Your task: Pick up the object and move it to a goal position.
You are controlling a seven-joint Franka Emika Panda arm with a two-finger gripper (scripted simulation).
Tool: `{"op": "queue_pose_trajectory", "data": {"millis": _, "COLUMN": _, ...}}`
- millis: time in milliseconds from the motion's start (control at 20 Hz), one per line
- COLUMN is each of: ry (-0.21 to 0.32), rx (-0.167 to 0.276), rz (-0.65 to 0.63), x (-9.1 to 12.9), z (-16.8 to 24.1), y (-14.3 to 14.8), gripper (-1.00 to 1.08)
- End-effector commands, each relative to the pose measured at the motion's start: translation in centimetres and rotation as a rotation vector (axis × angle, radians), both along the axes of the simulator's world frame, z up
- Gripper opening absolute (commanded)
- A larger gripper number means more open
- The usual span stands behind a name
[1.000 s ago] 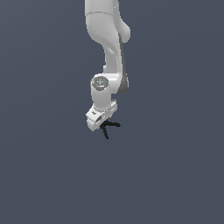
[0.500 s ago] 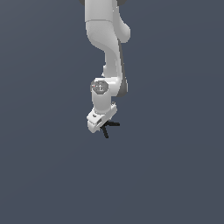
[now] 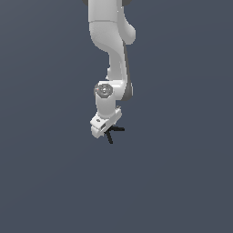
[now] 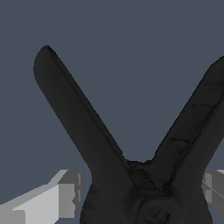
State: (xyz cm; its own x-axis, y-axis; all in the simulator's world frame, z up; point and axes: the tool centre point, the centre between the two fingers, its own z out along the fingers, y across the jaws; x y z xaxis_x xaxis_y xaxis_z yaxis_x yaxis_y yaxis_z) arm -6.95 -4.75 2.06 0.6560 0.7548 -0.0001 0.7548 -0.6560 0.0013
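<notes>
The white, glossy, jointed robot arm (image 3: pixel 111 41) comes down from the top centre of the exterior view, bulging at a thick upper link, narrowing to a round grey-capped wrist joint just above the frame's middle, and then tilting slightly toward the lower left. At its end sits the white blocky gripper (image 3: pixel 103 129), just below centre. Its fingers (image 4: pixel 59 199) show in the wrist view as pale grey blocks in the lower left and lower right corners, one on each side of the small black object of thin stick-like limbs (image 4: pixel 131 175), pressed against its hub, so the gripper is clamped on it.

In the exterior view the object (image 3: pixel 111 133) pokes out from beneath the gripper toward the lower right, one thin limb pointing right and another pointing down. In the wrist view it fills most of the frame: two flat, matte black limbs with rounded tips spread upward in a wide V from a knobbly hub at the bottom centre. The plain dark blue-grey background (image 3: pixel 45 182) surrounds everything.
</notes>
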Motion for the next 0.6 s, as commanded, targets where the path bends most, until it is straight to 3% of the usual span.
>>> {"op": "queue_pose_trajectory", "data": {"millis": 0, "ry": -0.001, "rx": 0.000, "rz": 0.000, "x": 0.0, "z": 0.2, "y": 0.2, "gripper": -1.00}}
{"op": "queue_pose_trajectory", "data": {"millis": 550, "ry": 0.000, "rx": -0.001, "rz": 0.001, "x": -0.2, "z": 4.9, "y": 4.3, "gripper": -1.00}}
